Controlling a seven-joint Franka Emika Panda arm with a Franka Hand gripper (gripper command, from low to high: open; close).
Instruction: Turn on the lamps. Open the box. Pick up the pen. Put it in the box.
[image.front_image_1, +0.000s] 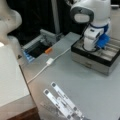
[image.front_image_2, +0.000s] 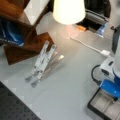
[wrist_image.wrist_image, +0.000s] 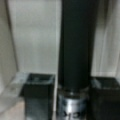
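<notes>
The pen (wrist_image.wrist_image: 76, 47) is standing between the gripper's (wrist_image.wrist_image: 72, 100) two dark fingers (wrist_image.wrist_image: 37, 97) in the wrist view, its silvery end lying level with them; whether the fingers are in contact with it, holding it, is hard to judge. Beyond the fingers, pale grey compartment floor is showing. In both front views the gripper is reaching down into the open box (image.front_image_1: 97, 58) (image.front_image_2: 103, 105). The lamp (image.front_image_2: 68, 11) is glowing. White strips (image.front_image_1: 62, 102) are lying well apart from the fingers.
</notes>
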